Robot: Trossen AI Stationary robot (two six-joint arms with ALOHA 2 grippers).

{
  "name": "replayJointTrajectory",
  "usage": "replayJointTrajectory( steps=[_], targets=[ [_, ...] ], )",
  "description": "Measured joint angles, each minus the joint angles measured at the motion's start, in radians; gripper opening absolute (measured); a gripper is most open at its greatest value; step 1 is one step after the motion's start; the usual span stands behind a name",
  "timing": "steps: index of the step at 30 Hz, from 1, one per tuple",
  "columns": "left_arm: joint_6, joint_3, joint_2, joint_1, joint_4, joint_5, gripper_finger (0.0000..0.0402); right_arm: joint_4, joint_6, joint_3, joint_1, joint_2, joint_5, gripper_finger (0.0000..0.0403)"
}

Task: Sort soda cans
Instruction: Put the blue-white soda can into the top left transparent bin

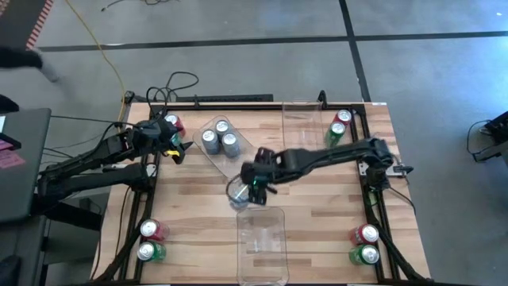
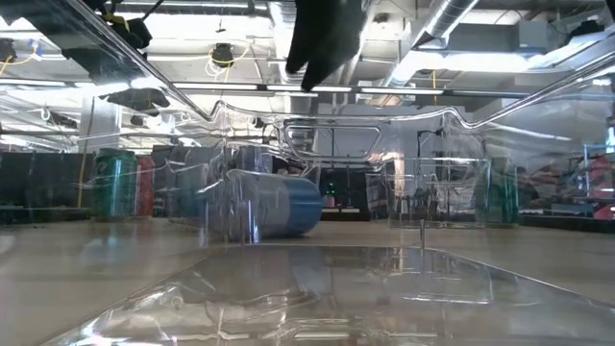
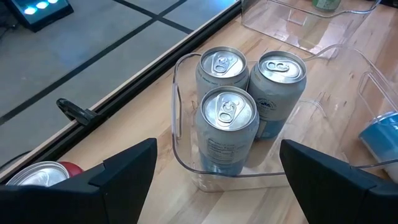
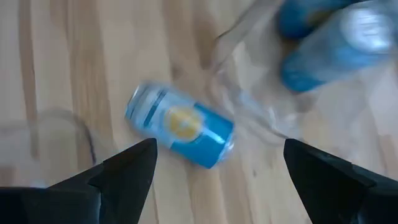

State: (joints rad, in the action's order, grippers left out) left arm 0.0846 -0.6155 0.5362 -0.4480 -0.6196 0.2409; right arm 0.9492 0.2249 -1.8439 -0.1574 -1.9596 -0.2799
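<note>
Three silver-blue soda cans (image 3: pixel 227 93) stand upright in a clear bin (image 1: pixel 238 163) that lies slantwise at the table's middle. Another silver-blue can (image 4: pixel 180 127) lies on its side on the wood just outside that bin's near end (image 2: pixel 274 204). My right gripper (image 4: pixel 217 162) hangs open above this fallen can, clear of it (image 1: pixel 248 184). My left gripper (image 1: pixel 176 147) waits open at the far left, pointing at the bin's far end. Beside it stands a red can (image 3: pixel 37 174).
Pairs of red and green cans stand at the far right (image 1: pixel 340 125), near right (image 1: pixel 367 245) and near left (image 1: pixel 151 241) corners. A second clear bin (image 1: pixel 262 242) sits at the near edge. A third bin (image 1: pixel 302 119) sits at the far side.
</note>
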Motion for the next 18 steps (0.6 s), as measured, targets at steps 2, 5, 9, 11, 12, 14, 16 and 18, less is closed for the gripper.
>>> replayJointTrajectory(
  steps=[2, 5, 9, 11, 12, 14, 16, 18],
  targets=[
    [0.007, 0.000, 0.000, 0.003, -0.002, -0.006, 0.0333, -0.003, -0.073, 0.000, -0.016, -0.043, 0.002, 0.0370],
    [0.012, 0.000, 0.000, 0.026, -0.001, -0.044, 0.0333, -0.001, -0.194, 0.001, -0.020, -0.093, 0.002, 0.0370],
    [0.007, 0.000, -0.001, 0.101, 0.006, -0.060, 0.0333, -0.001, -0.354, 0.001, -0.010, -0.134, 0.035, 0.0369],
    [0.007, 0.000, -0.001, 0.150, 0.017, -0.058, 0.0333, -0.003, -0.429, 0.001, -0.009, -0.141, 0.069, 0.0368],
    [0.007, 0.000, -0.001, 0.174, 0.028, -0.058, 0.0333, -0.003, -0.460, 0.001, -0.009, -0.141, 0.077, 0.0366],
    [0.007, 0.000, 0.000, 0.224, 0.057, -0.055, 0.0333, -0.009, -0.522, 0.000, -0.010, -0.141, 0.109, 0.0360],
    [0.009, 0.000, 0.000, 0.270, 0.077, -0.050, 0.0333, -0.009, -0.575, 0.000, -0.010, -0.141, 0.132, 0.0353],
    [0.016, 0.000, 0.000, 0.312, 0.104, -0.043, 0.0333, -0.011, -0.614, 0.000, -0.008, -0.141, 0.160, 0.0346]
  ],
)
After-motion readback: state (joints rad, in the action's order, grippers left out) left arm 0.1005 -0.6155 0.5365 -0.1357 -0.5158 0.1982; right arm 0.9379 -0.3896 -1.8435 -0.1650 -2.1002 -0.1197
